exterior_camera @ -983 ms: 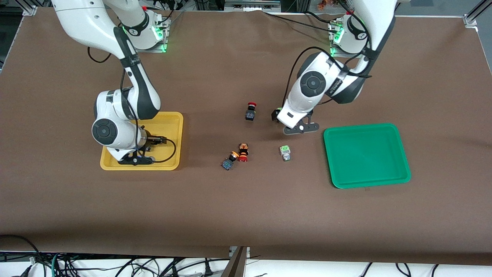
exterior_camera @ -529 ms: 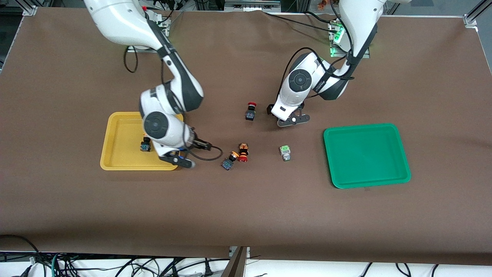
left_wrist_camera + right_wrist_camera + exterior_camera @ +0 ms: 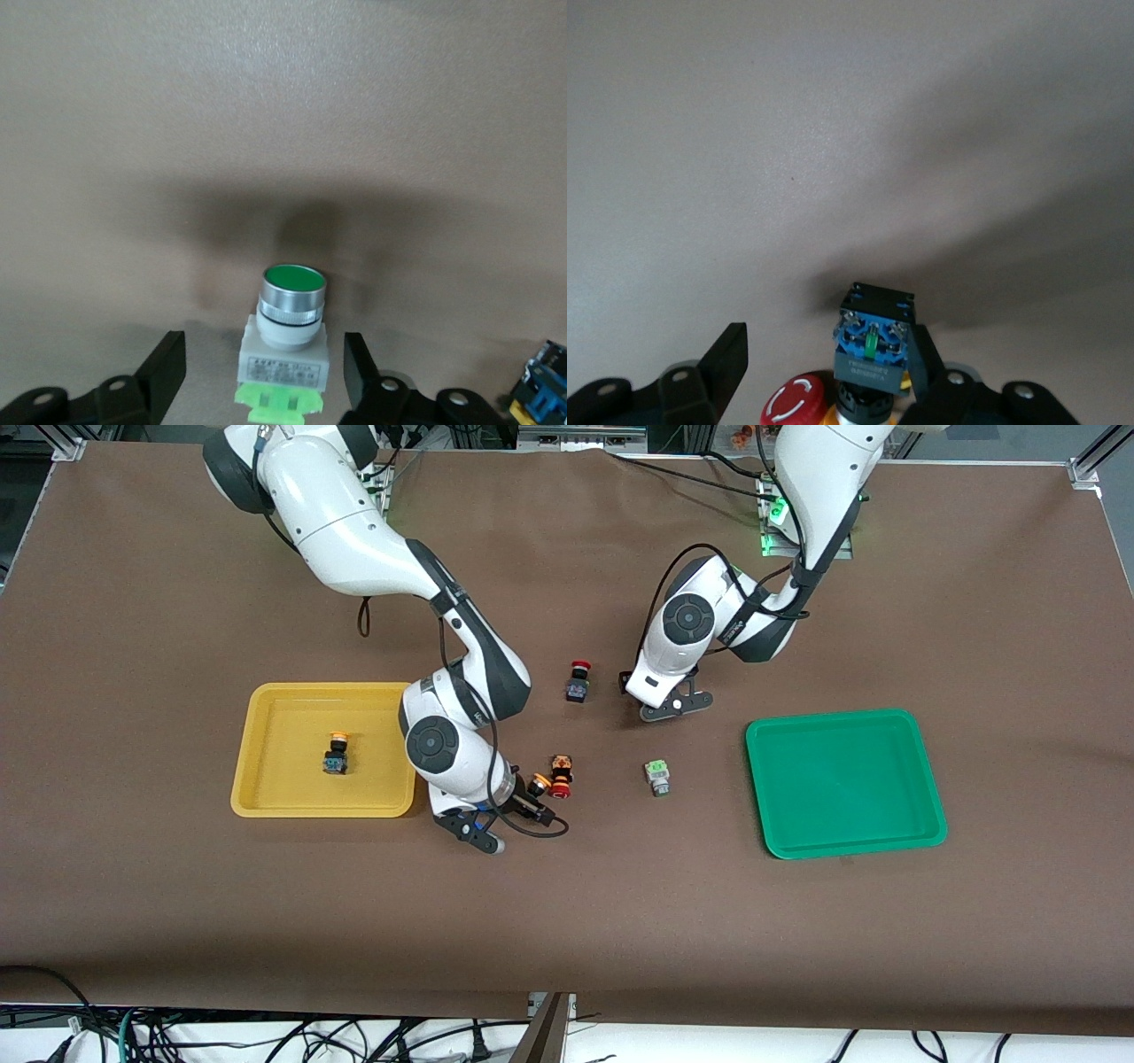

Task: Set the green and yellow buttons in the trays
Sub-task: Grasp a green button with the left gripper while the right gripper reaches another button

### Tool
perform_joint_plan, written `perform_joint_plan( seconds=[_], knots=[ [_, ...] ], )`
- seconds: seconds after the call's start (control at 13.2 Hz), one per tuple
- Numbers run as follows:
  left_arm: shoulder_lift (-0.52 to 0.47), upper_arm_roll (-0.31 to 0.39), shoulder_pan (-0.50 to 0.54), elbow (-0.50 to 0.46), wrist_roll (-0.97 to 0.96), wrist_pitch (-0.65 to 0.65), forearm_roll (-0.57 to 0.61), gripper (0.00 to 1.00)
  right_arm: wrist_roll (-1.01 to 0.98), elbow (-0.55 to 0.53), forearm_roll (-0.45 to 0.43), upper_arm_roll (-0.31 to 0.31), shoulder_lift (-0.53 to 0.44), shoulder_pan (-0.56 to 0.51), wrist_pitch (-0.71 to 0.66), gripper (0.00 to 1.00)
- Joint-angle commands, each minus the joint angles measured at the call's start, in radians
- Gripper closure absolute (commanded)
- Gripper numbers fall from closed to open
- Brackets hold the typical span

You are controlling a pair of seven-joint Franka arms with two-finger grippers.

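One yellow button (image 3: 336, 755) lies in the yellow tray (image 3: 266, 788). A second yellow button (image 3: 538, 783) lies mid-table against a red-capped one. My right gripper (image 3: 500, 815) is over it. In the right wrist view the gripper (image 3: 828, 341) is open, with the button's black-blue body (image 3: 873, 341) close to one finger (image 3: 921, 354). A green button (image 3: 656, 777) lies nearer the empty green tray (image 3: 846, 841). My left gripper (image 3: 675, 706) is behind this button, farther from the front camera. In the left wrist view the gripper (image 3: 264, 345) is open, and the button (image 3: 288, 328) shows between its fingers, untouched. No other green button shows.
A red-capped black button (image 3: 560, 778) touches the mid-table yellow button; its red cap (image 3: 793, 398) shows between my right fingers. Another red-capped button (image 3: 578, 682) stands farther from the front camera, beside my left hand. The brown table (image 3: 620, 921) stretches toward the front camera.
My right arm has left the yellow tray, where a yellow button now lies, and moved across to the mid-table yellow button. My left gripper shifted slightly toward the right arm's end.
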Motion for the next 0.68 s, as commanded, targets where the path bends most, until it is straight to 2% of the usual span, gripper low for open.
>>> perform_joint_plan(
  seconds=[0.0, 0.08, 0.15, 0.3, 0.45, 0.6],
  knots=[
    [-0.004, -0.004, -0.009, -0.003, -0.035, 0.018, 0.024, 0.59, 0.029, 0.026, 0.023, 0.001, 0.045, 0.018, 0.038, 0.19],
    [-0.007, -0.01, -0.009, -0.001, -0.035, 0.015, 0.024, 0.73, 0.029, 0.002, 0.022, 0.001, 0.044, 0.027, 0.056, 0.19],
    [-0.011, -0.015, -0.004, 0.002, -0.024, 0.008, 0.024, 0.84, 0.018, -0.012, 0.022, 0.001, 0.036, 0.029, 0.061, 0.19],
    [-0.045, -0.015, 0.025, 0.013, 0.009, -0.014, 0.024, 0.87, 0.009, -0.014, 0.023, 0.0, 0.009, 0.018, 0.001, 0.19],
    [-0.089, -0.007, 0.091, 0.04, 0.18, -0.085, 0.023, 0.86, 0.007, -0.005, 0.02, -0.005, 0.0, 0.015, -0.112, 0.19],
    [-0.102, 0.013, 0.19, 0.091, 0.357, -0.136, 0.021, 0.85, 0.009, -0.005, 0.02, 0.0, -0.03, 0.008, -0.132, 0.19]
  ],
)
